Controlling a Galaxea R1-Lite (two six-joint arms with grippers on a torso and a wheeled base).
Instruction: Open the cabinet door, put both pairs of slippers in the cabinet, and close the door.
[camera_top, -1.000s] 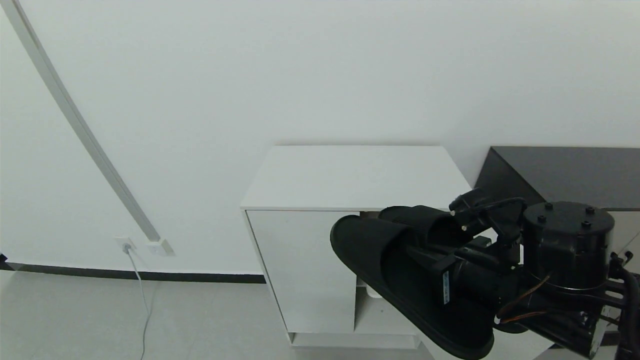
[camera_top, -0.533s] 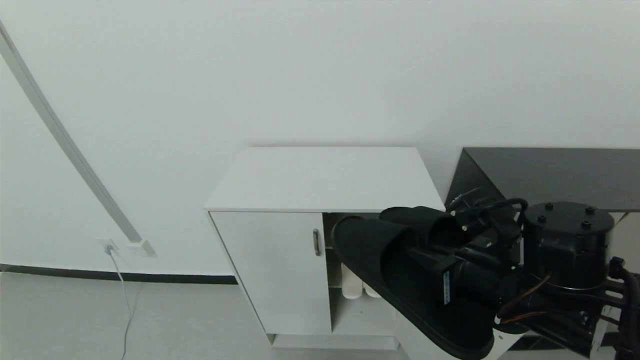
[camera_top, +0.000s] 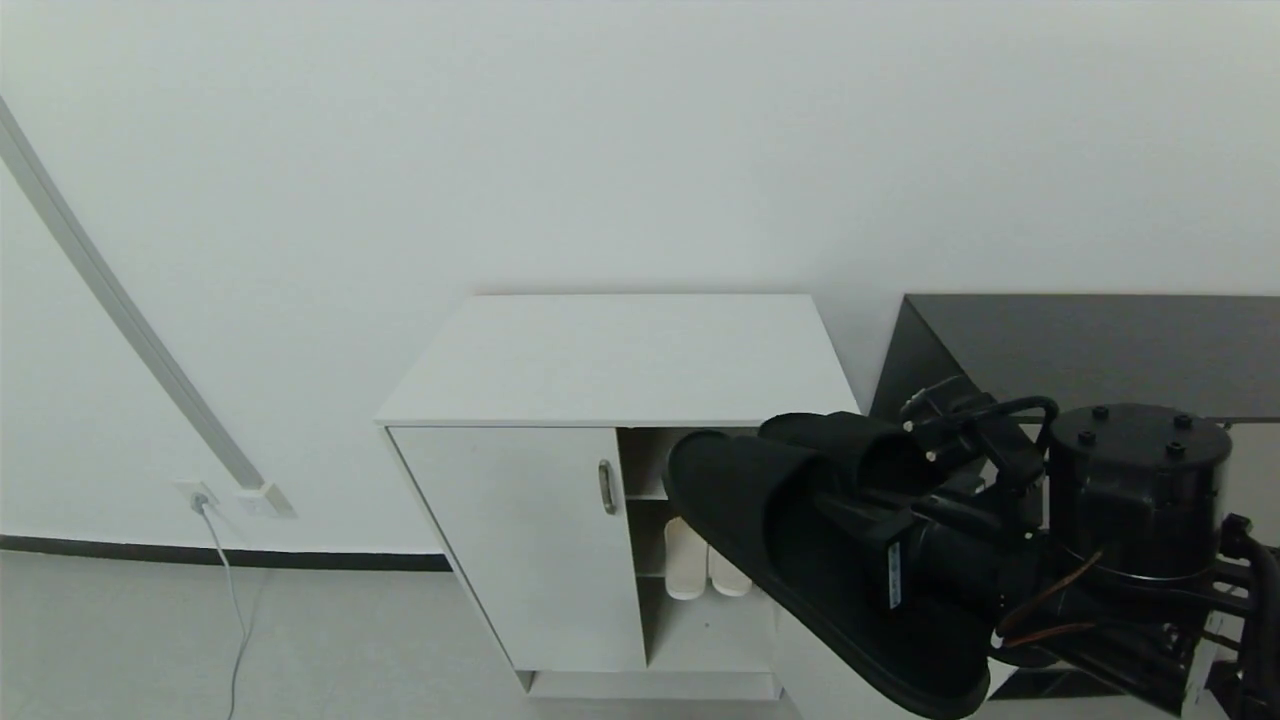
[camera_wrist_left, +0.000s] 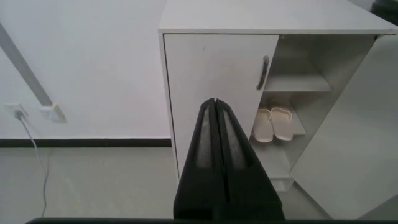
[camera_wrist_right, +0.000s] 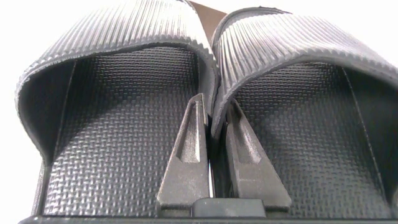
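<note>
My right gripper (camera_top: 880, 500) is shut on a pair of black slippers (camera_top: 770, 500), held in the air in front of the cabinet's open right half. In the right wrist view the fingers (camera_wrist_right: 189, 149) pinch the two inner edges of the black slippers (camera_wrist_right: 124, 118) together. The white cabinet (camera_top: 610, 360) has its left door (camera_top: 520, 540) shut, with a small metal handle (camera_top: 606, 487). A pair of white slippers (camera_top: 700, 572) lies on a shelf inside. My left gripper (camera_wrist_left: 215, 109) is shut with nothing in it, hanging before the left door (camera_wrist_left: 211, 81); the white slippers (camera_wrist_left: 275, 122) show beyond it.
The cabinet's right door (camera_wrist_left: 360, 130) stands swung open toward me. A dark counter (camera_top: 1100, 340) adjoins the cabinet on the right. A wall socket with a cable (camera_top: 200, 500) and a slanted wall trim (camera_top: 110, 290) lie to the left. Grey floor (camera_top: 250, 640) spreads before the cabinet.
The whole head view has shifted, so the cabinet sits further left in the picture and its open side with the white slippers has come into sight. The right gripper keeps its hold.
</note>
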